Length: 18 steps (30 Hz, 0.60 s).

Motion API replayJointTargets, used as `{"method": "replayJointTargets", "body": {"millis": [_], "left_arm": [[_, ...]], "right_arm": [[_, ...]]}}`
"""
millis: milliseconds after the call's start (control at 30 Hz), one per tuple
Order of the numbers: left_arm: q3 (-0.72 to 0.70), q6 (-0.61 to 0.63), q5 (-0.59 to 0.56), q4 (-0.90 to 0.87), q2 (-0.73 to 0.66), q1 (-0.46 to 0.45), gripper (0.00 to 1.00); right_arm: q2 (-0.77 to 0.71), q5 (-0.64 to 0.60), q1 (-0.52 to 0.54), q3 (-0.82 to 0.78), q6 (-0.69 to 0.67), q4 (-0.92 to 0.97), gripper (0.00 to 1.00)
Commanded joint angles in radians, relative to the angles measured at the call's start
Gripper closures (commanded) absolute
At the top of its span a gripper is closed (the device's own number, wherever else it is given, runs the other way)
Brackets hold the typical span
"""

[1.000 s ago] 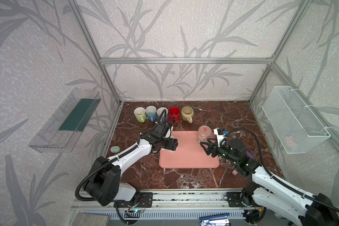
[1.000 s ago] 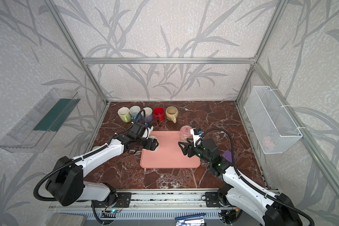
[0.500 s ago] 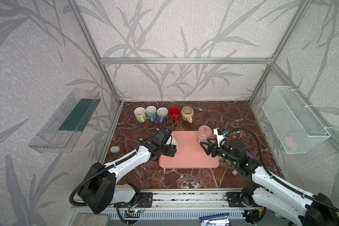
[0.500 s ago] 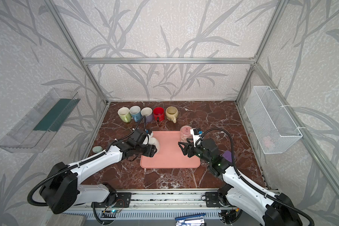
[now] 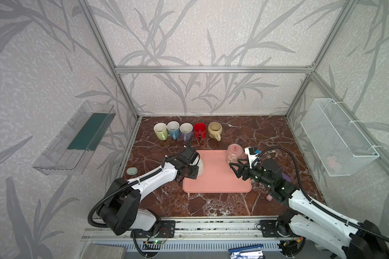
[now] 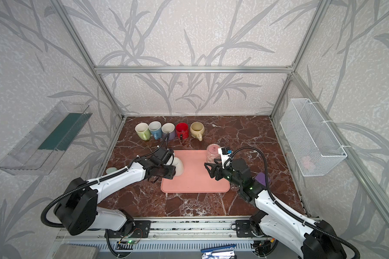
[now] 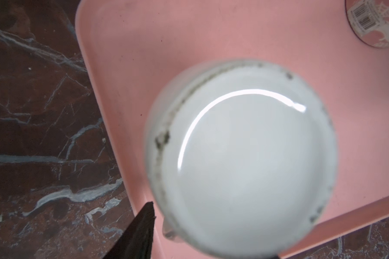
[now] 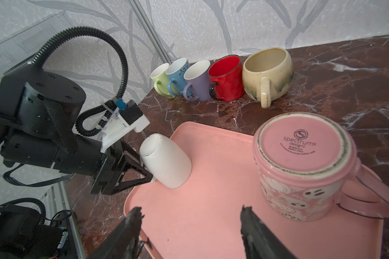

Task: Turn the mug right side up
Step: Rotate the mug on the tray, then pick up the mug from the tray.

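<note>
Your left claw [image 8: 147, 172] straddles the handle of the tilted white mug [image 8: 166, 161], left of frame centre; clamped or not, unclear. Your right claw [image 8: 190, 209] stands wide.

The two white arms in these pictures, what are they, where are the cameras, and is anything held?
They are robot arms at the front of a marble table, each ending in a two-fingered gripper. Both top views look down from overhead; the other two come from cameras on the arms' wrists. On the table lies a pink tray with a white mug and a pink mug, both bottom up, and behind it a row of five upright mugs. The left gripper has the white mug's handle between its jaws; whether it grips is unclear. The right gripper is open and empty.
</note>
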State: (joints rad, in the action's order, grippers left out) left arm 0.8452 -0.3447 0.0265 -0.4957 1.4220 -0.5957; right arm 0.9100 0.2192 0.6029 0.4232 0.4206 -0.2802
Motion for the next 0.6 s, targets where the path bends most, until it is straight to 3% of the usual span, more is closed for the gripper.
{"method": "replayJointTargets", "body": {"millis": [0, 567], "left_arm": [[0.039, -0.002, -0.017, -0.036, 0.009, -0.003, 0.50], [0.081, 0.023, -0.040, -0.066, 0.051, -0.004, 0.65]], "right_arm": [[0.002, 0.005, 0.003, 0.000, 0.006, -0.023, 0.30], [0.004, 0.003, 0.002, 0.000, 0.009, -0.025, 0.31]]}}
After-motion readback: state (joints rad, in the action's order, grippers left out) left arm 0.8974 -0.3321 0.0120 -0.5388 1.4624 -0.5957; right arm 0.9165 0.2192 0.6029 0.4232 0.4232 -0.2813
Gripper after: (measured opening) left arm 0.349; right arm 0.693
